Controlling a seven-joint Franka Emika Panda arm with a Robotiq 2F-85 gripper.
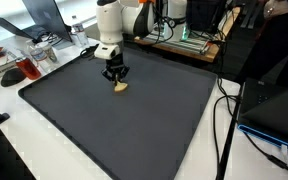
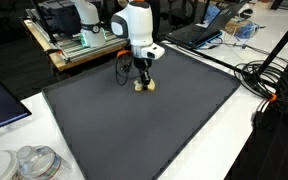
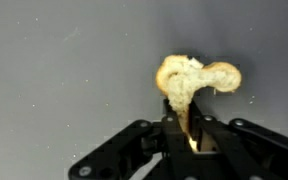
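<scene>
Tan piece [image 3: 189,80], resting on the dark mat [image 1: 134,130], is shown pinched at its lower end by the gripper [image 3: 189,128] (jaws clamped on it); grasp apparently made, lift judged not yet done.

The fingers [image 3: 169,132] hide the lower end of the pale lump [image 3: 191,78], clearly a piece of bread.
</scene>
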